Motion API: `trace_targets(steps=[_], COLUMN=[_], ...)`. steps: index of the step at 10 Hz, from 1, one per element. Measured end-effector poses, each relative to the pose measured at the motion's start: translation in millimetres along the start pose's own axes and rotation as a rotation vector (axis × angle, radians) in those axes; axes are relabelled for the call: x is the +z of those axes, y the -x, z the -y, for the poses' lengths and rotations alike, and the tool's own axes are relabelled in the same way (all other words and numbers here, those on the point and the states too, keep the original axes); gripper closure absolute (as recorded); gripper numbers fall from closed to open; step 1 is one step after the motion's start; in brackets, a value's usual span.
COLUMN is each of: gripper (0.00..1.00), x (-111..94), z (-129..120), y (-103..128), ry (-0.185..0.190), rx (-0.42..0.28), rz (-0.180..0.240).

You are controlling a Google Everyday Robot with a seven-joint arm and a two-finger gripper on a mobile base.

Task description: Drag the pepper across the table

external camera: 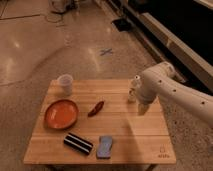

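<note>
The pepper (pixel 96 108) is a small dark-red chili lying near the middle of the light-wood table (pixel 127 137), just right of the orange plate. My white arm reaches in from the right. The gripper (pixel 142 109) hangs over the right part of the tabletop, well to the right of the pepper and apart from it. It holds nothing that I can see.
An orange plate (pixel 61 113) sits at the left, with a white cup (pixel 65 83) behind it. A black bar-shaped object (pixel 78 143) and a blue object (pixel 104 147) lie near the front edge. A small white bottle (pixel 133 89) stands at the back right, beside my arm.
</note>
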Motion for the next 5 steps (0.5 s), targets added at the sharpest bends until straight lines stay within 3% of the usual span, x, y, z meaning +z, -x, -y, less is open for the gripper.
trace_targets(steps=[3, 5], gripper=[0.35, 0.35], x=[26.8, 46.0], z=[24.3, 47.9], y=[29.7, 48.9], ry=[0.004, 0.011], rx=[-0.086, -0.146], rz=[0.047, 0.054])
